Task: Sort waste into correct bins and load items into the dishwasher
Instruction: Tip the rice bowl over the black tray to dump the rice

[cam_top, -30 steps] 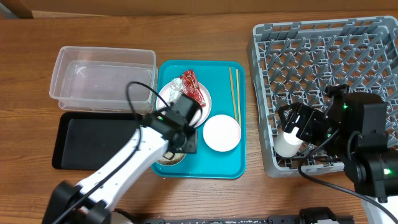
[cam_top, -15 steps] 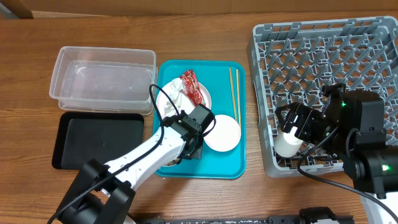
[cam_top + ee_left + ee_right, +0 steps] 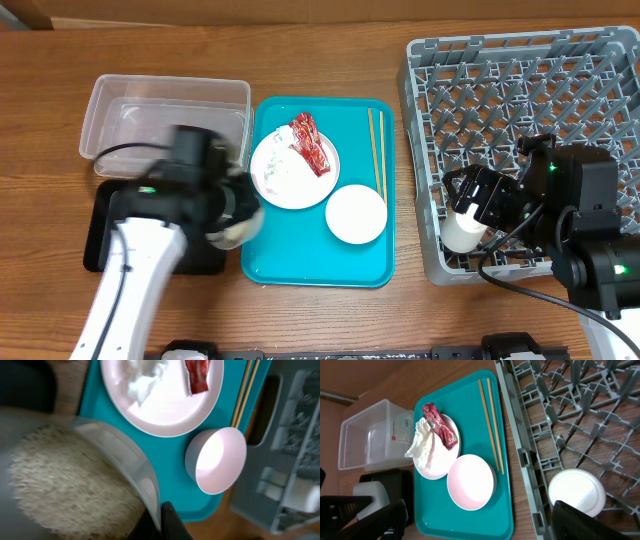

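Clamping the rice bowl (image 3: 75, 485) by its rim, left gripper (image 3: 225, 205) held it off the teal tray's (image 3: 300, 265) left edge, likely for dumping; right gripper (image 3: 478, 200) sat spread over the cup (image 3: 576, 492), right of that tray.

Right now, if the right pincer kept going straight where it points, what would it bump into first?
Most likely the white bowl on the teal tray, ahead of the open right pincer. Depth is unclear, so it might slip past to the tray.
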### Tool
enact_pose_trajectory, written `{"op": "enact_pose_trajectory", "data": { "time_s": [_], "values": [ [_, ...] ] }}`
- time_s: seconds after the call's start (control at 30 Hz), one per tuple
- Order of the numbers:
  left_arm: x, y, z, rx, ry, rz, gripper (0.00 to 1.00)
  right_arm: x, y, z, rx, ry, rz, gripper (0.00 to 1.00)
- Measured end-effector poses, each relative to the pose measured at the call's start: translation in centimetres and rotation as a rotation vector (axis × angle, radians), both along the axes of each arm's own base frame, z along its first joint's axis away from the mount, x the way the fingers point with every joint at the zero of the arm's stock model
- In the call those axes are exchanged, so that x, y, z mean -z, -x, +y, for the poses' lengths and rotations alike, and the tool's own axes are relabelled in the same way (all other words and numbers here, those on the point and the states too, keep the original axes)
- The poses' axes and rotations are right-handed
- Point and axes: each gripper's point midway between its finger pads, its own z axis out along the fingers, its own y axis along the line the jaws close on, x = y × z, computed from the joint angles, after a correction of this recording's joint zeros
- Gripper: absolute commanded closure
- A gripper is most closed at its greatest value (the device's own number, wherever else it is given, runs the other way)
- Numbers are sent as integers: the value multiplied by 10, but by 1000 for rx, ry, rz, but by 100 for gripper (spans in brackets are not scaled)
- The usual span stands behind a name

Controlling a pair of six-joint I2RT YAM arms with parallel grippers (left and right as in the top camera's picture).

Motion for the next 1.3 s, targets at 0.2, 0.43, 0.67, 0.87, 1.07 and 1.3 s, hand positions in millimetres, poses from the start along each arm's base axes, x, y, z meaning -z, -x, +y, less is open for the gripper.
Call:
{"op": "enact_pose_trajectory", "data": {
  "time_s": [0.2,0.43,0.67,0.87,1.07,1.3],
  "values": [
    [2,-11,59,-123,280,30,96,0,0,0,0,0,0,7],
    [1,-15,86,-164,689,-7,96,-3,-3,0,0,-1,-17,7],
    [-8,-12,97,-228,929,-45,96,-3,-3,0,-1,-1,-19,7],
    [-15,-15,98,-184,932,-152,96,-3,-3,0,-1,-1,-19,7],
    [-24,-15,100,-143,919,-264,96,-3,-3,0,-2,0,-18,7],
    [-25,-13,104,-146,917,-282,96,-3,-3,0,-2,1,-18,7]
  ]
}}
